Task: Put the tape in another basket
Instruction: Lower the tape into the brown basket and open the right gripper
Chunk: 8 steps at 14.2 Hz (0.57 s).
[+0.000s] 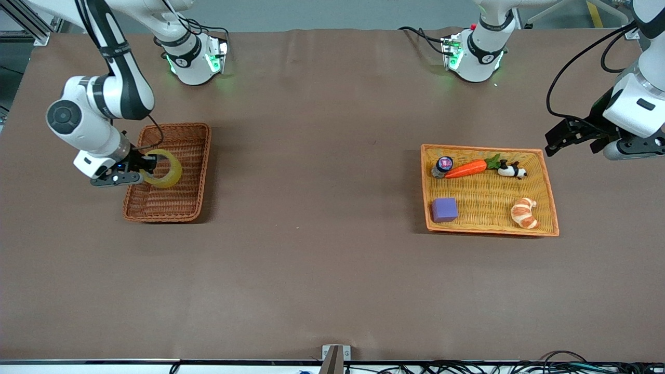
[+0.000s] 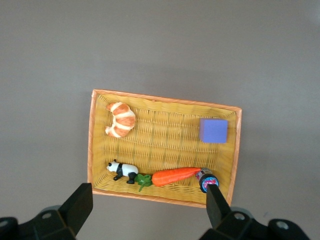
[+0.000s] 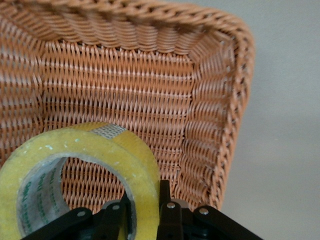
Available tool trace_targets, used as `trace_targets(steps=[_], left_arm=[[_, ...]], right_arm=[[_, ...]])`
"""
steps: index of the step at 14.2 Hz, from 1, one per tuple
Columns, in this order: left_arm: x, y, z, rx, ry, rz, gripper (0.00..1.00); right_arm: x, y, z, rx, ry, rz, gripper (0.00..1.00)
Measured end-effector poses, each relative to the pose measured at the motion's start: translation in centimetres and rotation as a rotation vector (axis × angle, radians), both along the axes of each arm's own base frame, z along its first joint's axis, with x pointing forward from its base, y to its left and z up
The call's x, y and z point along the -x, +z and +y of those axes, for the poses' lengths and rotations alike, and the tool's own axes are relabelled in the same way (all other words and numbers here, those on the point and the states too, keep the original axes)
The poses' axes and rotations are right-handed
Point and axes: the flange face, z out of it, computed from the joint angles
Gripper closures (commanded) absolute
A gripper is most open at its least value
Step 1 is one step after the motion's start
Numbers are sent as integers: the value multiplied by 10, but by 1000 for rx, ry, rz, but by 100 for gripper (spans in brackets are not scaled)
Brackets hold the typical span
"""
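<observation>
The tape, a translucent yellowish roll with a grey core, hangs over the reddish-brown wicker basket at the right arm's end of the table. My right gripper is shut on the roll's wall, one finger inside the ring and one outside. In the right wrist view the tape fills the lower part above the basket's woven floor, with the right gripper clamped on it. My left gripper is open and empty, up beside the orange-yellow tray; in its own view the fingers stand wide apart.
The shallow orange-yellow tray at the left arm's end holds a purple cube, a croissant, a toy carrot, a panda figure and a small round tin. A wide stretch of brown table lies between the two baskets.
</observation>
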Motion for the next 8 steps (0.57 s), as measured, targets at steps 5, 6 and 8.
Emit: trace_targets(steps=[5,6,8], left_arm=[[-1,-2,-3,-3,-7,3,0],[-1,-3,-4,-3,-9,4,0],[-3,-5,-6,-3,-12,8,0]], right_arm=[[1,-32,1,0,8,16,20],[0,-36,2,0,10,10,0],[-11,-30,2,2,13,-24,0]])
